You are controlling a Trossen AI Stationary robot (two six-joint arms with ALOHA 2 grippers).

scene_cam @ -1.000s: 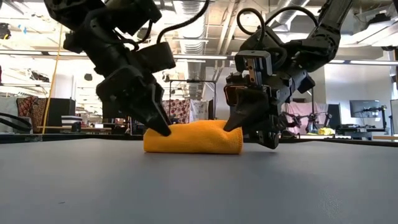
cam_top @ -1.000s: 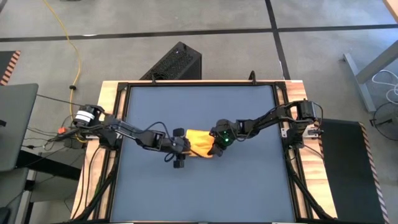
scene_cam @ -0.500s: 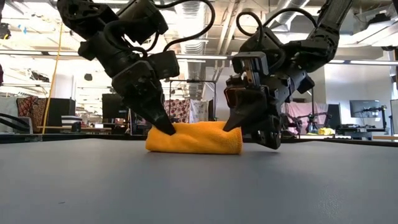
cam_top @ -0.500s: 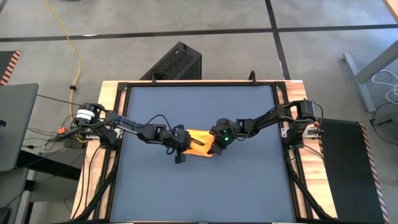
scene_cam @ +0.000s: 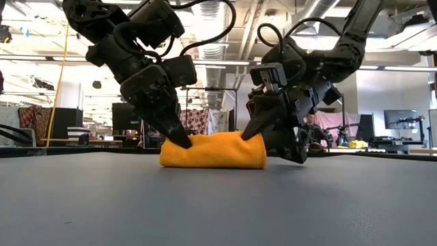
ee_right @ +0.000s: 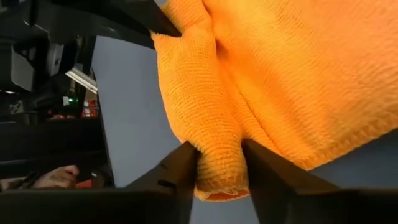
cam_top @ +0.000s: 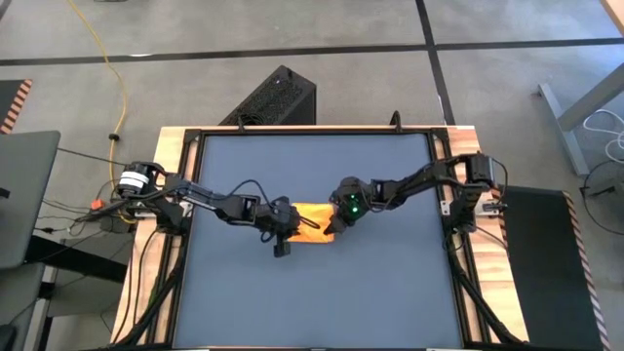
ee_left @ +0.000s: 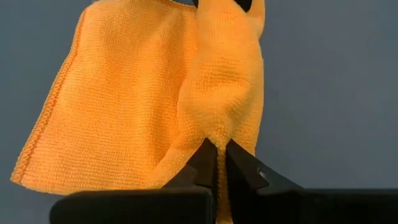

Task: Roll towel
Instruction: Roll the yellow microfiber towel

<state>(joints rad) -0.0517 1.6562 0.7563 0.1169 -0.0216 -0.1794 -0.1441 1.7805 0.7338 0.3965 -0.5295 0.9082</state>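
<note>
Fingers of both grippers pinch the towel (partly rolled).

- The floor in the high view is grey concrete, crossed by dark seam lines along the upper part of the frame.
- A yellow cable trails over the floor at upper left.
- A black perforated box stands on the floor at upper centre, just behind the bench, which has a dark blue top and a wooden edge.
- A grey desk leg shows at the right edge, a dark seat at the left edge.
- In the low view, pipes and ducts run under a bright ceiling at the top.
- A monitor sits at mid right; patterned fabrics hang at centre.
</note>
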